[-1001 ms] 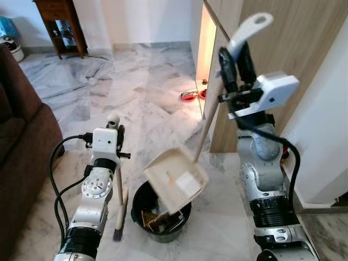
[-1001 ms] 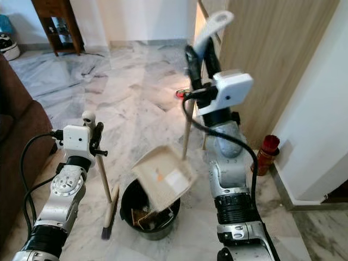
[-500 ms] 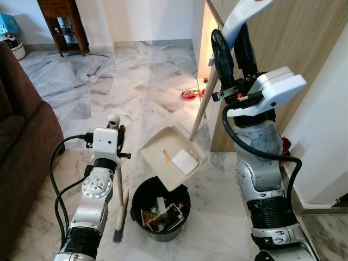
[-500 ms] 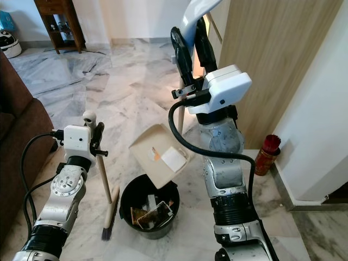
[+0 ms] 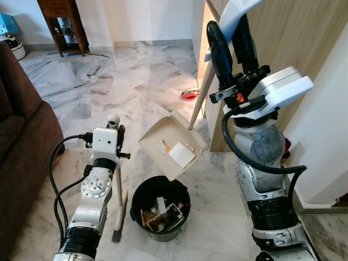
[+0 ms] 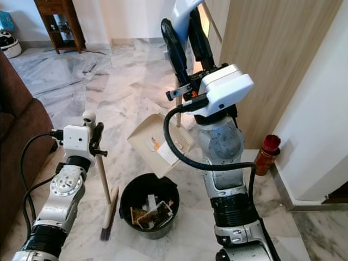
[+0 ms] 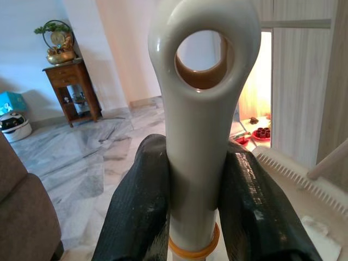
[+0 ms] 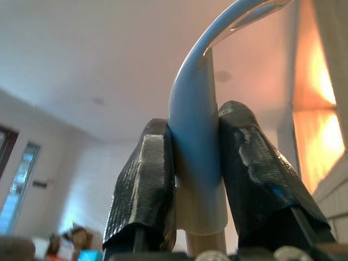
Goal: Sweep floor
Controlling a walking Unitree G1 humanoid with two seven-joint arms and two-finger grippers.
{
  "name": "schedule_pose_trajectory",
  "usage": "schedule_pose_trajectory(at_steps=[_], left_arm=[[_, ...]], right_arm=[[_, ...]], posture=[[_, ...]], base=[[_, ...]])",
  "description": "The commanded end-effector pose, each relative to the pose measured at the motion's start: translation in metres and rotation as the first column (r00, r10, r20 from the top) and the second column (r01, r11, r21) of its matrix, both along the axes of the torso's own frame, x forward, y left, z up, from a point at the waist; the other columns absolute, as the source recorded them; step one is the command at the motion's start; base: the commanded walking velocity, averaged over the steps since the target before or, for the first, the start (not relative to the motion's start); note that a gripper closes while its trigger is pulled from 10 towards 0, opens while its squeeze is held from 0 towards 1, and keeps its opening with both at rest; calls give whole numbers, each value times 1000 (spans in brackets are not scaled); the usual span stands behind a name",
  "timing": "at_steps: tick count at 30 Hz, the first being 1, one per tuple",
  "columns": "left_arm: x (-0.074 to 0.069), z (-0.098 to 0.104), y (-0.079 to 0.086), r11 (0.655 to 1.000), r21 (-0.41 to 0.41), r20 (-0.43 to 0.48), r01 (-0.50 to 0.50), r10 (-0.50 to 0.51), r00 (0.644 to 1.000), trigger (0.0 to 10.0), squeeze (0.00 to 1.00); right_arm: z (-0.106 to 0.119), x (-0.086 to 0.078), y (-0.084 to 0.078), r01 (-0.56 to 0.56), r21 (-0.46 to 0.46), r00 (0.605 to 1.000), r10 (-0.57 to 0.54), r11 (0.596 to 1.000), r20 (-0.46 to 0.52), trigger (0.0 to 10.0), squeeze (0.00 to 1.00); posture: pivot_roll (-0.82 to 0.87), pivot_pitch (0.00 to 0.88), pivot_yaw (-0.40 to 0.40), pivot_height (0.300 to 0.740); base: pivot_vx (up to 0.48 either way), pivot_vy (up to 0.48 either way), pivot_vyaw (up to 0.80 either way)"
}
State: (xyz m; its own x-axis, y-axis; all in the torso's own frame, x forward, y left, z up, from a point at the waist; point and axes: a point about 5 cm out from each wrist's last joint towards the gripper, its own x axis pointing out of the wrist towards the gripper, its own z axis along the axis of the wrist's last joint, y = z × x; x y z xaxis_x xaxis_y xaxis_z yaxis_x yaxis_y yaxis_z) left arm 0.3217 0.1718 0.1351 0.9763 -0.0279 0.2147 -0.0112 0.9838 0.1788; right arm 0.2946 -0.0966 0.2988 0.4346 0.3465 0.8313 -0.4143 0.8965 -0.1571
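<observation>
Head cameras first: the right claw (image 5: 231, 41) is raised high, clamped on the pale handle of the dustpan (image 5: 173, 144), whose wooden stem runs down to the pan. The pan hangs tilted above the black bin (image 5: 160, 208) on the marble floor (image 5: 81, 87), nearer the bin's far rim than its middle. A white card and some smaller scraps cling to the pan's face, so the tipping looks unfinished. Rubbish already lies inside the bin. The left claw (image 5: 115, 133) holds the broom (image 5: 118, 215) upright just beside the bin, bristles on the floor. A brown sofa (image 5: 22, 141) sits at the robot's left; a wooden panel wall (image 5: 304, 38) stands at its right.

From the right eye, same story: the pan's open lip points down toward the bin mouth, and a red container (image 6: 267, 151) stands by the wall.

Left wrist view: two black fingers (image 7: 142, 212) pinch the broom's grey handle top, tight on both sides. The pan's toothed edge peeks in close by.

Right wrist view: both fingers (image 8: 147, 185) squeeze the dustpan handle with no gap.

To finish well, I'd judge, the pan should be steepened with its lip brought over the bin's middle, so the card slides in rather than past the rim, with the broom kept parked and the grip firm against twisting.
</observation>
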Motion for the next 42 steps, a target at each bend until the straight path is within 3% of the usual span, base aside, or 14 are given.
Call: schedule_pose_trajectory(at_steps=[1,8,13,19,23,25,28,37,39,42], left_arm=[[3,15,2,1000,15,62,6,-7,998,10000,0],[3,15,1,1000,15,62,8,-9,998,10000,0],[3,16,3,1000,15,64,4,-5,998,10000,0],[3,16,2,1000,14,64,5,-6,998,10000,0],[3,16,2,1000,14,65,6,-7,998,10000,0],[3,16,2,1000,14,65,7,-8,998,10000,0],[2,15,2,1000,13,65,8,-9,998,10000,0],[2,15,1,1000,9,63,9,-10,998,10000,0],[3,15,1,1000,8,63,9,-10,998,10000,0],[3,15,1,1000,7,64,8,-8,998,10000,0]], right_arm=[[15,-9,-4,-32,61,997,28,998,65,10000,0],[15,-9,-5,-27,58,997,23,998,70,10000,0],[16,-9,-3,19,-14,995,-17,1000,94,10000,0],[14,-8,-4,8,-9,997,-7,1000,80,10000,0],[14,-9,-1,31,-60,994,-25,998,102,10000,0],[14,-9,-1,29,-58,995,-23,998,101,10000,0],[14,-6,-6,-35,52,999,33,998,33,10000,0],[13,-5,-9,6,16,999,-7,1000,50,10000,0],[12,-6,-6,39,-54,996,-34,998,83,10000,0],[11,-5,-7,33,-44,997,-30,998,71,10000,0]], posture=[[106,35,42,740],[105,36,44,740],[105,42,44,740],[106,42,43,740],[103,41,45,740],[102,37,46,740],[102,34,46,740],[100,29,46,740],[98,30,46,740],[99,32,45,740]], base=[[0,0,0],[0,0,0],[0,0,0],[0,0,0],[0,0,0],[0,0,0],[0,0,0],[0,0,0],[0,0,0],[0,0,0]])
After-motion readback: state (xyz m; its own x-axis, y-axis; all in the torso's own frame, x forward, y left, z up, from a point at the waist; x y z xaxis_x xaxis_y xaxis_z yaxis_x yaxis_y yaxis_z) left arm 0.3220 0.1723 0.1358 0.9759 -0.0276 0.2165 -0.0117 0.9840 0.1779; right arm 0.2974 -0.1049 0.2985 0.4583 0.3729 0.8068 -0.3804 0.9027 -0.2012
